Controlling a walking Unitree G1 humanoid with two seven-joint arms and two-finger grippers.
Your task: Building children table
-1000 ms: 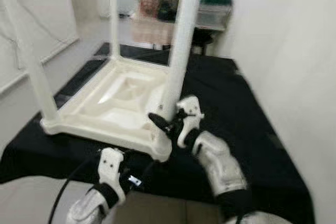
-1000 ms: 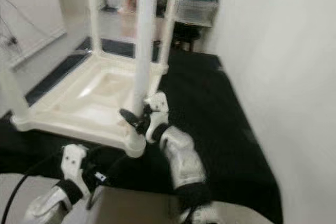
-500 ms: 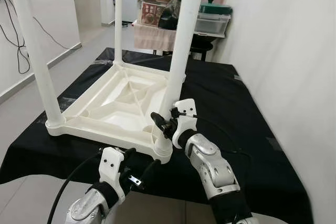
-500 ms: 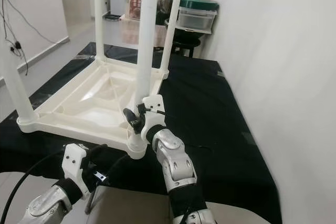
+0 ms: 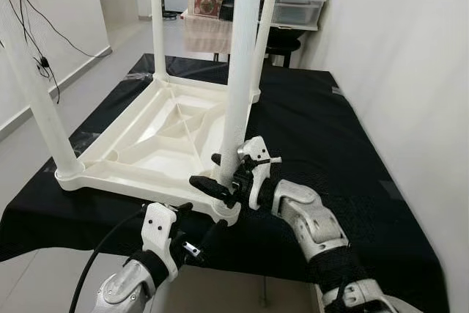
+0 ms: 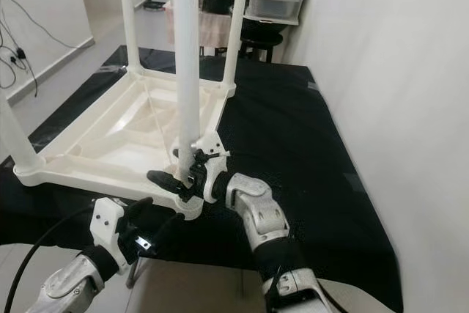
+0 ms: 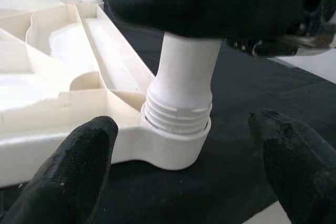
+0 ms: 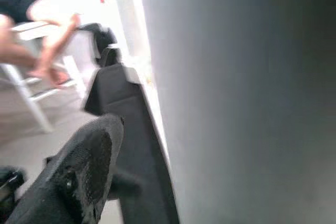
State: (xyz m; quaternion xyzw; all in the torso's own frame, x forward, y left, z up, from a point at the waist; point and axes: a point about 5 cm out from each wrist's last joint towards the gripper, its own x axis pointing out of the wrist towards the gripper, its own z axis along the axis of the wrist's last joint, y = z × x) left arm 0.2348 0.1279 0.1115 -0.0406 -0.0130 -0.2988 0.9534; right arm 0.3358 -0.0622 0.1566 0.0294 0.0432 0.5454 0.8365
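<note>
The left gripper [image 5: 192,238] hangs just before the near corner of the upturned white plastic children's table [image 5: 157,144], fingers [image 7: 84,156] spread wide and empty, either side of the threaded socket. At that corner the right gripper [image 5: 223,181] is open round the base of the near white round leg [image 5: 239,71]. The table lies on a black cloth [image 5: 315,130]. Beyond it, stacked storage boxes [image 5: 293,5].

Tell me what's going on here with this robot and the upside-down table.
A white children's table lies upside down on a black cloth, legs pointing up. The right gripper is open around the base of the nearest leg, whose threads show at the corner socket, so it isn't fully seated. The left gripper hovers open just below that corner.
</note>
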